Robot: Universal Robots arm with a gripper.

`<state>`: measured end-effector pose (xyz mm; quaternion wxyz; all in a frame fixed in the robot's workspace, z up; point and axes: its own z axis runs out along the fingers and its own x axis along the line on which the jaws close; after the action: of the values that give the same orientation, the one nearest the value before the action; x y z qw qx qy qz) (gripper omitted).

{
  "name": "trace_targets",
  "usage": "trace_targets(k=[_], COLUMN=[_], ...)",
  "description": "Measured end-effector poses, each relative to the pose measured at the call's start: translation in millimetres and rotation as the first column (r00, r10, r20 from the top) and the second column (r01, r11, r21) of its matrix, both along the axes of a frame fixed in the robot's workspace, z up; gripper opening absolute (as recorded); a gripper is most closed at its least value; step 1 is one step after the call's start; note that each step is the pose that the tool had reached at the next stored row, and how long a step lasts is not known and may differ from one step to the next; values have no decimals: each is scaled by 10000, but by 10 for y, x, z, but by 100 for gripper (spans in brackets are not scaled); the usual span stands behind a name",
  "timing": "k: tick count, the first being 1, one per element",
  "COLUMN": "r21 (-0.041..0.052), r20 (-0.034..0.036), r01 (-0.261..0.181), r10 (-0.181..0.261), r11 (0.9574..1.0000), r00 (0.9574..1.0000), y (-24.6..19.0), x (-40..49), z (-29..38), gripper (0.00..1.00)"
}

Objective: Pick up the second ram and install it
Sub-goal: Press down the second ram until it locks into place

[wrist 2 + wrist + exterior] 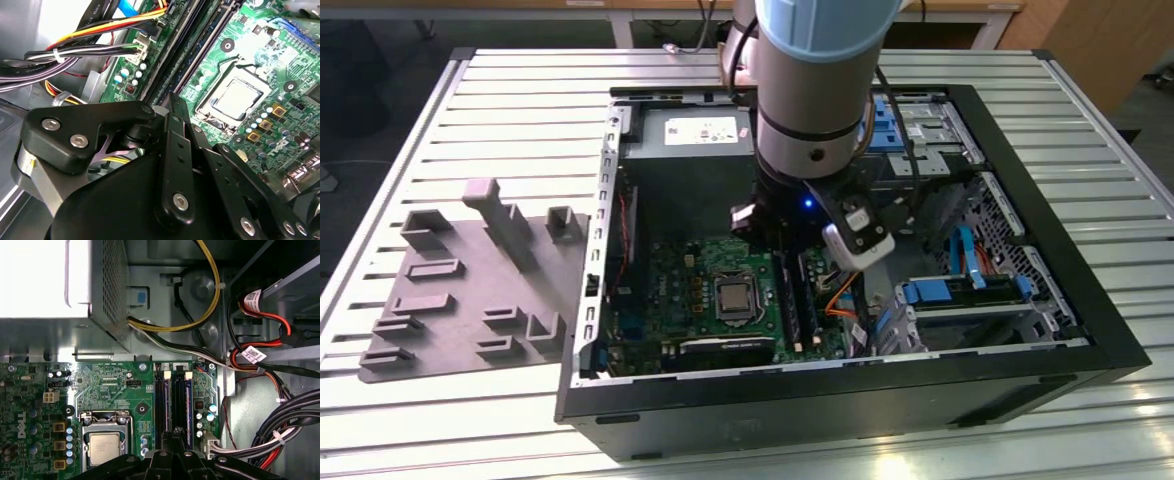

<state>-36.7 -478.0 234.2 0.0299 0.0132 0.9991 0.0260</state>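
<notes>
One ribbed silver metal table [520, 90] carries everything. On it a black steel computer case [1067, 330] lies on its side with the panel off, which turns the green motherboard [674, 280] face up so that a tool can come straight down onto it. The thick grey and pale blue robot arm [814, 90] reaches down into the case for that reason, ending above the part of the board toward the exterior view's right.

Outside the case, toward the exterior view's left, a dark grey plastic tray with raised blocks and a tall post [454, 300] lies flat on the table. I see no stick resting on its blocks.

Both wrist views show the black linked-finger gripper [175, 436] directly over the bank of long black memory slots [161, 405], in line with their length, as pressing a stick home would require. Its fingers [172, 107] are drawn together into a narrow wedge. Whether they nip anything between them I cannot tell.

A long, thin dark stick stands on edge in that bank, running out from under the gripper. I take it to be the second ram [790, 295], at or in its slot, though how deep it sits is hidden. Just beside the slots is the square silver processor [104, 447] in its socket.
</notes>
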Motion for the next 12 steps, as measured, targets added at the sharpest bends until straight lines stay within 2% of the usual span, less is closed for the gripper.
trace_targets(k=[12], r21=[1], r20=[0], r01=[0], r10=[0], r11=[10000], r00=[10000], y=[-40], x=[0], z=[0], gripper=[11])
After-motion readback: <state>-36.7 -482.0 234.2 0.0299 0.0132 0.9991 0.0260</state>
